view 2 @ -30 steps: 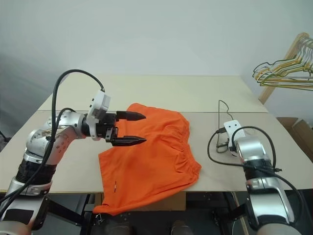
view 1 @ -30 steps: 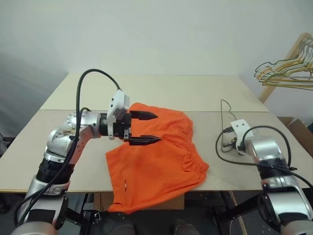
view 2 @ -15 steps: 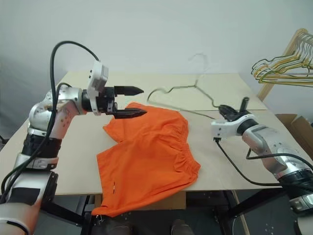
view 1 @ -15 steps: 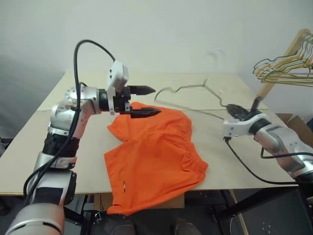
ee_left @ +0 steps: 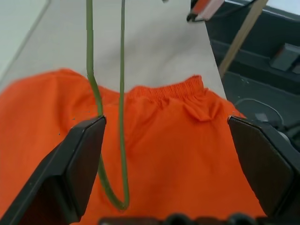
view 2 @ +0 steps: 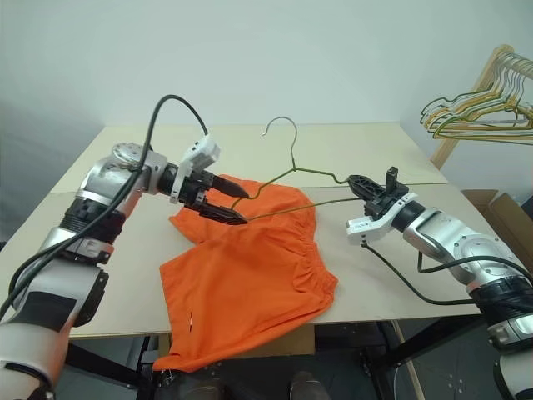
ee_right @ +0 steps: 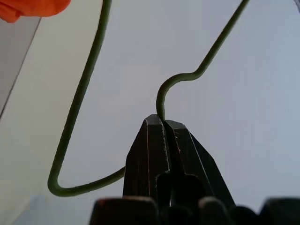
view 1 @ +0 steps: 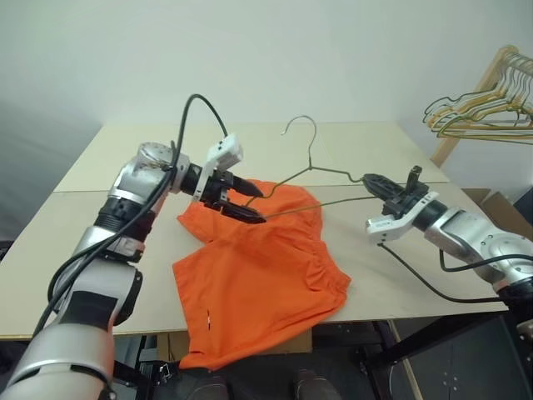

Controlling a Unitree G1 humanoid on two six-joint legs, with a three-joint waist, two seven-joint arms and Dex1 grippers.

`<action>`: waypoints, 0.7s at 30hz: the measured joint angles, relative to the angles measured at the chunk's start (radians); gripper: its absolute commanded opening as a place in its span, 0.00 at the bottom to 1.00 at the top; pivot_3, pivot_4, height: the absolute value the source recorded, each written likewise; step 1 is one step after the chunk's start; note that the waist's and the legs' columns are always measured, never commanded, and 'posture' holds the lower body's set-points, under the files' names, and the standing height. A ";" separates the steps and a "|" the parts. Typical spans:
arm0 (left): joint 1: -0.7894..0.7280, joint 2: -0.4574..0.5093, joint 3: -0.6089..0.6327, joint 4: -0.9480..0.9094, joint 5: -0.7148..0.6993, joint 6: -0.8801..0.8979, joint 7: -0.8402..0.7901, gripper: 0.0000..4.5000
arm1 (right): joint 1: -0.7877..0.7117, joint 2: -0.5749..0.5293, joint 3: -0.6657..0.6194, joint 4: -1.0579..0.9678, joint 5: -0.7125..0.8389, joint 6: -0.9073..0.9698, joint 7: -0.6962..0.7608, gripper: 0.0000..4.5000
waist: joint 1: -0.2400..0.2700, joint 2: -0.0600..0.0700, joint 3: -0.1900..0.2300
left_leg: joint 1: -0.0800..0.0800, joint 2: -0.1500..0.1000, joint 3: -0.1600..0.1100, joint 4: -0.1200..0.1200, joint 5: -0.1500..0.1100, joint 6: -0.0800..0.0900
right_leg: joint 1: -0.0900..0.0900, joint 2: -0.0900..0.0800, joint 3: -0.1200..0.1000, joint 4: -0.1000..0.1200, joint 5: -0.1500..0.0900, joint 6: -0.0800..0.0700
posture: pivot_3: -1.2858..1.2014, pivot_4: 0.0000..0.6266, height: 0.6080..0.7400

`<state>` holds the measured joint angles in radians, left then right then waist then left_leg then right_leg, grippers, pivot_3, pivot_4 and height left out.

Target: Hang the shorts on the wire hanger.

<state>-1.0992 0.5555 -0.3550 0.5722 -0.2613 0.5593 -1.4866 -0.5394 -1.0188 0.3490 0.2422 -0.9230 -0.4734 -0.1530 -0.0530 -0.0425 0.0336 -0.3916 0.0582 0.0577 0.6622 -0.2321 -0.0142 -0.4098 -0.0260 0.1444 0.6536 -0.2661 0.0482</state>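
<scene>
A pale wooden table [view 1: 100,242] holds bright orange soft fabric shorts [view 1: 258,275], spread flat at its centre with one leg draping over the near edge toward six o'clock. From nine o'clock the left gripper [view 1: 247,202] reaches in above the shorts' far leg, its two black fingers spread wide apart with one end of the thin green wire hanger [view 1: 310,167] between them, touching neither. The hanger is raised above the shorts, hook up at twelve o'clock. At three o'clock the right gripper [view 1: 373,181] has its jaws pinched together on the hanger's other end. A bunch of coloured hangers [view 1: 475,112] hangs at two o'clock.
</scene>
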 measured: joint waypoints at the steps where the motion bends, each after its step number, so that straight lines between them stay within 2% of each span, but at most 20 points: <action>1: -0.015 -0.016 -0.001 0.023 0.018 0.000 0.005 1.00 | 0.000 0.006 -0.003 0.000 -0.002 -0.001 -0.001 0.00 | -0.002 0.000 0.000 | 0.000 0.000 0.000 0.000 0.000 0.000 | 0.000 0.000 0.000 0.000 0.000 0.000 | 0.53 0.00 1.00; 11: -0.038 -0.085 0.007 0.111 0.079 -0.018 -0.004 1.00 | -0.001 0.018 -0.041 -0.036 -0.005 -0.006 -0.002 0.00 | -0.024 0.000 0.000 | 0.000 -0.002 -0.001 0.000 0.000 0.000 | 0.000 -0.002 0.001 0.002 0.000 0.000 | 0.52 0.00 1.00; 15: -0.043 -0.075 0.059 0.124 0.059 -0.008 -0.044 1.00 | 0.001 0.020 -0.050 -0.036 -0.005 -0.006 -0.001 0.00 | -0.027 0.000 0.000 | 0.001 -0.002 -0.001 0.000 0.000 0.000 | 0.001 -0.002 0.001 0.002 0.000 0.000 | 0.53 0.00 1.00; 21: -0.032 -0.041 0.025 0.106 0.123 -0.038 -0.061 1.00 | 0.000 0.032 -0.050 -0.036 -0.005 -0.012 -0.001 0.00 | -0.032 0.000 0.000 | 0.002 -0.005 -0.002 0.000 0.000 0.000 | 0.003 -0.005 0.001 0.002 -0.001 0.002 | 0.53 0.00 1.00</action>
<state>-1.1308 0.5147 -0.3300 0.6779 -0.1386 0.5212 -1.5477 -0.5397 -0.9871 0.2989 0.2060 -0.9280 -0.4852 -0.1539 -0.0853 -0.0425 0.0336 -0.3895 0.0531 0.0554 0.6622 -0.2321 -0.0138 -0.4068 -0.0305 0.1449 0.6556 -0.2670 0.0497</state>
